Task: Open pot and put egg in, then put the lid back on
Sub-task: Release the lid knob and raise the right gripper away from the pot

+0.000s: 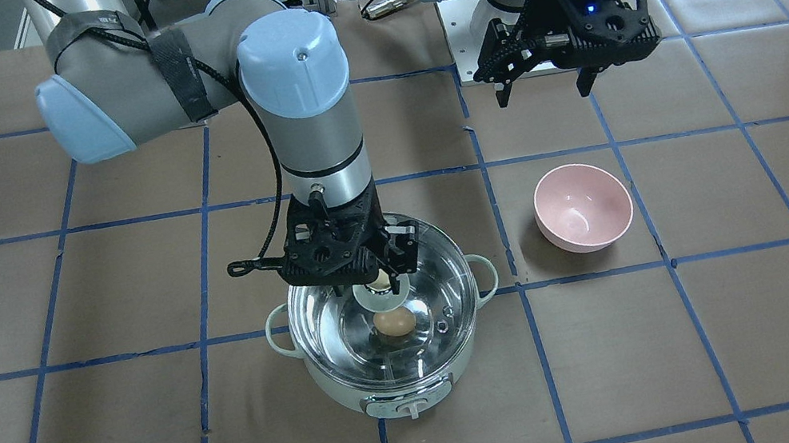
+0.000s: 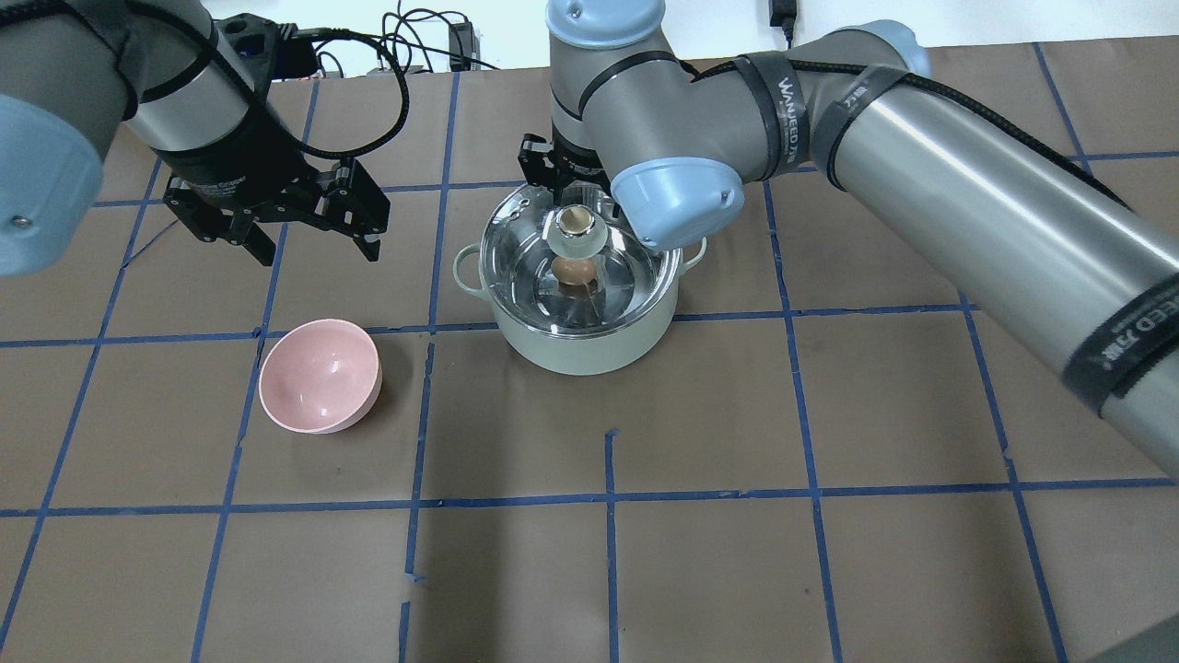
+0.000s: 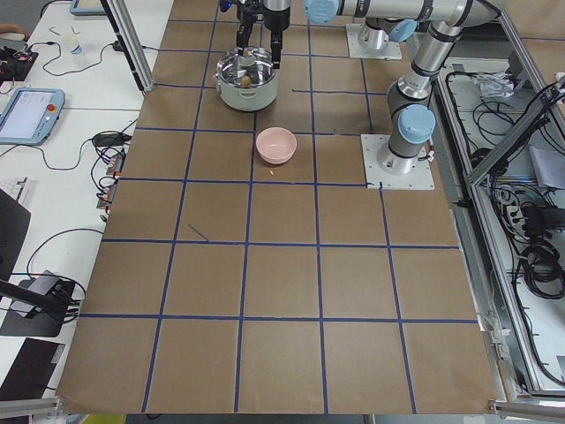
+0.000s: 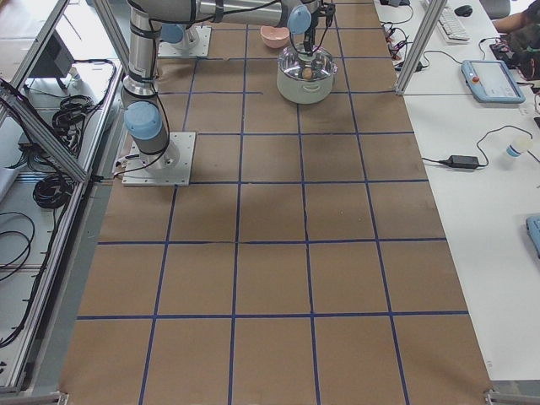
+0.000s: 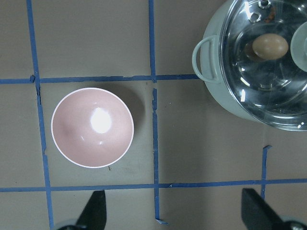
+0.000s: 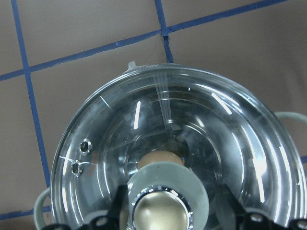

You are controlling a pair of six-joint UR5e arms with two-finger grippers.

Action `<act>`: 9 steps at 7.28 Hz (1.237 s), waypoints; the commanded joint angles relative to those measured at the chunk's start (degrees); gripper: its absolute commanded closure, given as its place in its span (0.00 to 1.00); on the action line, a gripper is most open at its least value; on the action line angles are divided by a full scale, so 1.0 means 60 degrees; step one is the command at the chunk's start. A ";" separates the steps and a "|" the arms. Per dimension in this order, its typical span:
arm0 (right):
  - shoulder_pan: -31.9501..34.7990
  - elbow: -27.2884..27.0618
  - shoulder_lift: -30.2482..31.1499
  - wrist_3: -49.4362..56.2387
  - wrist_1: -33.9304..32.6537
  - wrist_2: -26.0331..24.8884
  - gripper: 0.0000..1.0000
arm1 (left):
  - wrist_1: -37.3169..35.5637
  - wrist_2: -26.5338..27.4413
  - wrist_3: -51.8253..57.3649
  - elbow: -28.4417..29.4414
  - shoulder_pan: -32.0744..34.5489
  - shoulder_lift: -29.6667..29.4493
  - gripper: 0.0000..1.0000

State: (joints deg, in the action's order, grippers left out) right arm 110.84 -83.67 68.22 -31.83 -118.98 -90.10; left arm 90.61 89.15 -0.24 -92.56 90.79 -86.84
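The mint-green pot point(image 1: 347, 392) stands on the table left of centre; it also shows in the overhead view point(image 2: 589, 350). The brown egg point(image 1: 394, 322) lies on its steel bottom, seen through the glass in the overhead view point(image 2: 573, 269) and the left wrist view point(image 5: 270, 46). The clear glass lid point(image 1: 441, 278) lies on the pot. My right gripper point(image 1: 370, 291) is straight above the lid, its jaws on either side of the shiny knob point(image 6: 160, 211) with a gap showing, so open. My left gripper point(image 1: 544, 81) hangs open and empty behind the pink bowl.
An empty pink bowl point(image 1: 583, 208) sits beside the pot, on my left side; it also shows in the overhead view point(image 2: 318, 376). The brown table cover has a blue tape grid. The right arm's elbow reaches over the table behind the pot.
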 commanded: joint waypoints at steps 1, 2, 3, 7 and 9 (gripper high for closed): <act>-0.0773 -0.0087 0.0741 0.1549 0.0345 -0.0423 0.14 | 0.0000 -0.0005 -0.0004 0.0002 0.0000 0.0000 0.00; -0.1285 -0.0102 0.1078 0.1960 0.0942 -0.0380 0.06 | 0.0000 -0.0005 0.0010 0.0002 0.0000 0.0000 0.00; -0.1914 -0.0102 0.1502 0.2965 0.1731 -0.0365 0.01 | 0.0000 -0.0005 0.0010 -0.0013 0.0000 0.0000 0.00; -0.3195 -0.0249 0.2165 0.4747 0.3158 -0.0321 0.00 | 0.0000 0.0010 0.0010 0.0002 0.0000 0.0000 0.00; -0.3195 -0.0278 0.2166 0.4806 0.3421 -0.0321 0.00 | 0.0000 0.0010 0.0010 0.0002 -0.0014 0.0000 0.00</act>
State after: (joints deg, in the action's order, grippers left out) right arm 91.74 -85.25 81.16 -3.31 -99.79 -92.02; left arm 90.62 89.21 -0.18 -92.55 90.78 -86.84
